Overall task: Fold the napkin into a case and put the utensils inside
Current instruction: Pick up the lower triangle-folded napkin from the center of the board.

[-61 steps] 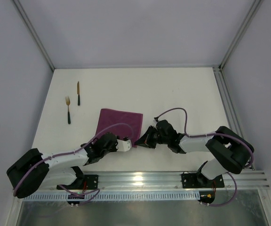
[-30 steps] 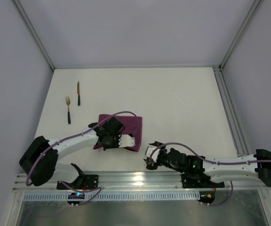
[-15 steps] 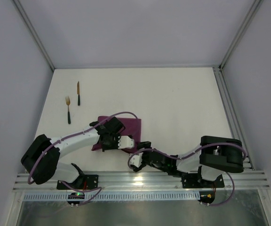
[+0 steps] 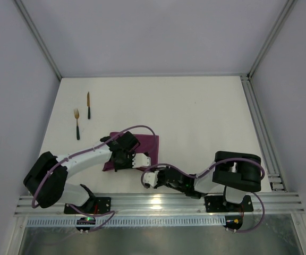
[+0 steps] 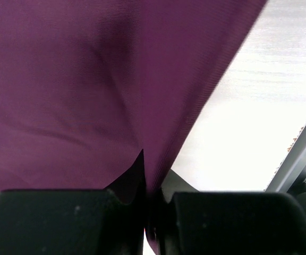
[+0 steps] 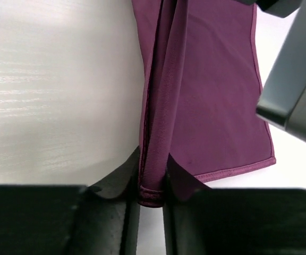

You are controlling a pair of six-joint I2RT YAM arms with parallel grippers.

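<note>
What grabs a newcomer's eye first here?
The magenta napkin near the table's front edge, handled by both arms: left end effector shut on a fold, right end effector closing on a doubled edge. The gold fork and knife lie apart at far left.

There is 1 magenta-purple napkin (image 4: 146, 141) on 1 white table (image 4: 206, 117). The utensils number 2: 1 gold fork (image 4: 77, 123) and 1 gold knife (image 4: 88, 104). There are 2 robot arms, 1 left arm (image 4: 81, 158) and 1 right arm (image 4: 232, 171), carrying 2 grippers: 1 left gripper (image 4: 142, 159) and 1 right gripper (image 4: 147, 179).
</note>
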